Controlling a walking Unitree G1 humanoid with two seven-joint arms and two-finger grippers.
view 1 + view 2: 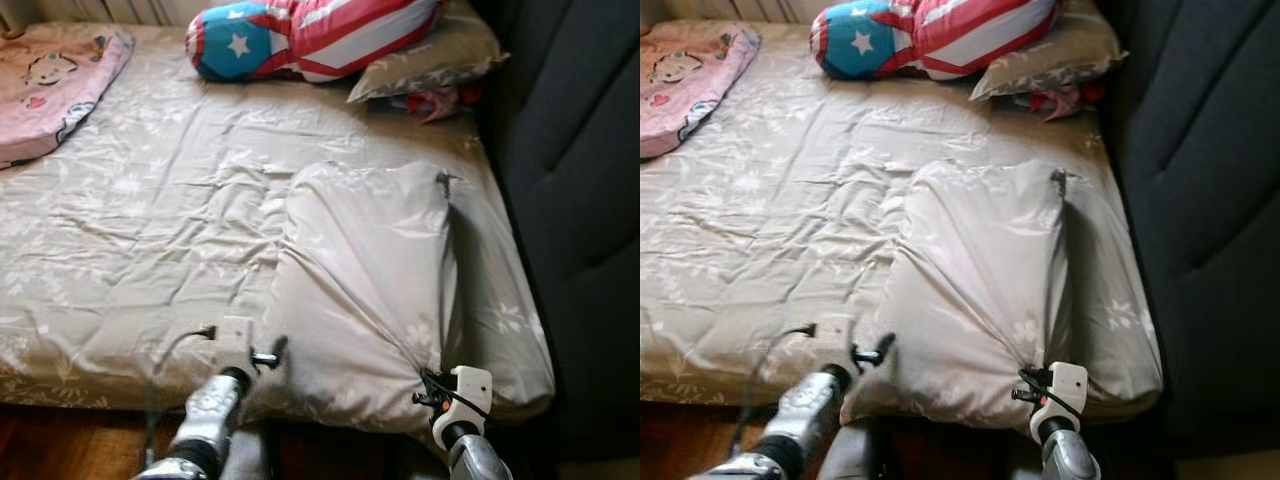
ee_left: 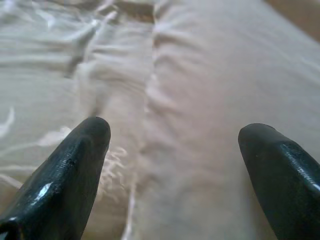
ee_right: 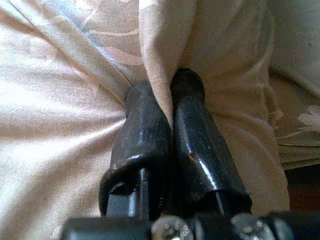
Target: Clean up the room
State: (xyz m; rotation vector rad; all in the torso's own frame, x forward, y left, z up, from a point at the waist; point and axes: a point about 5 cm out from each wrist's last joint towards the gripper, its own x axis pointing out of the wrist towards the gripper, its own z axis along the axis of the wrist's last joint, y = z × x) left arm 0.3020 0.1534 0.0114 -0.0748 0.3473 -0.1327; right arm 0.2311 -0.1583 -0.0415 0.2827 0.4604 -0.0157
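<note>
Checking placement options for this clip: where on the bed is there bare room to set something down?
The widest free patch is the flat sheet, bordered by the pink blanket, the star pillow and the beige pillow. The head end is crowded. The near edge is busy: the right gripper pinches the beige pillow, and the left gripper is open beside it.

Pillow (image 1: 365,280) on bed (image 1: 130,230) near edge; cushion (image 1: 300,35) behind.
</note>
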